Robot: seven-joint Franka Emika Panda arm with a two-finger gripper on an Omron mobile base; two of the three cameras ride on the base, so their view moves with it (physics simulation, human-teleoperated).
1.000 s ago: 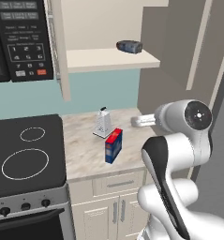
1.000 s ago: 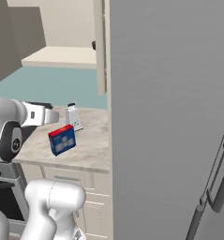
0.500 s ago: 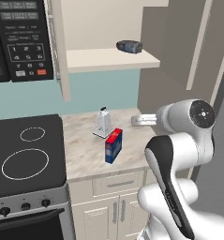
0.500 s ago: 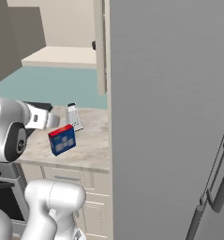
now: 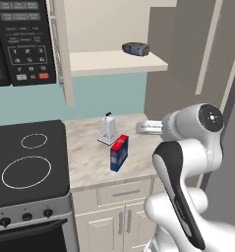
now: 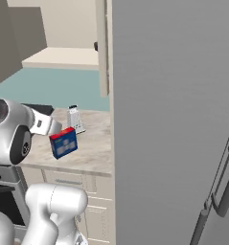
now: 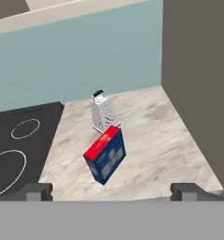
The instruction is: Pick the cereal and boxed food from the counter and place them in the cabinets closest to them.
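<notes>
1. My gripper (image 7: 111, 191) stands spread as wide as it goes, holding nothing; its two dark fingertips (image 7: 36, 190) rise at the bottom corners of the hand view with open air between them.
2. Straight ahead of it and lower, the boxed food (image 7: 106, 155) stands on the counter (image 7: 155, 136), well apart from the tips and a little left of their midline.
3. The box's red top runs diagonally across my view, so I judge its long axis is skewed to the line between my tips; I would need to roll the wrist before closing on it.
4. Just behind the box stands the silver grater (image 7: 103, 112), near but apart from it.
5. In the left base view the box (image 5: 119, 153) lies left of and below the hand, with the open cabinets' shelf (image 5: 114, 62) above it.
</notes>
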